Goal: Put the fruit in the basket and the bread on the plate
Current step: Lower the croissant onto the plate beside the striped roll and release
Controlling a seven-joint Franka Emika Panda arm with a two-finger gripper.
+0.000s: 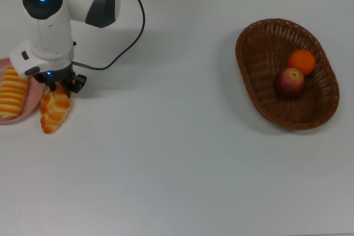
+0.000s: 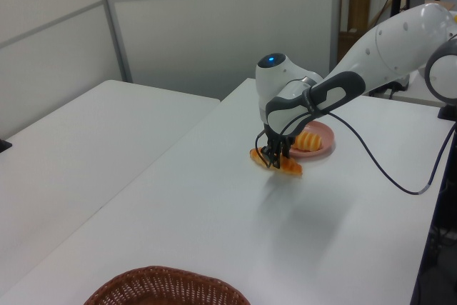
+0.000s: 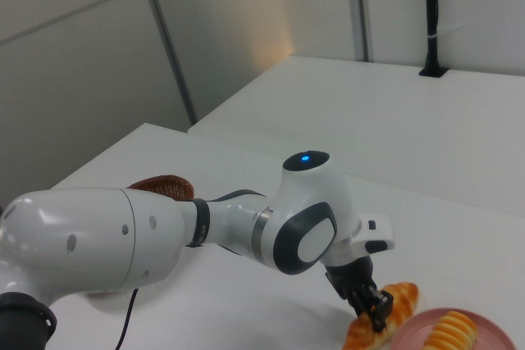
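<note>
Golden braided bread (image 1: 53, 110) — pincer (image 1: 60, 88) at its upper end.

The broad white matte table (image 1: 177, 158) carries everything. Directly below the black two-finger gripper (image 1: 60, 88) lies a braided, knobbly golden-orange pastry (image 1: 54, 110) with pointed ends, resting on the tabletop and leaning against the rim of a round pale pink plate (image 1: 34, 99) just to the gripper's side, at the top view's left edge. Far from the gripper, toward the top view's right, sits a large oval brown woven wicker basket (image 1: 260, 53), flat on the table.
</note>
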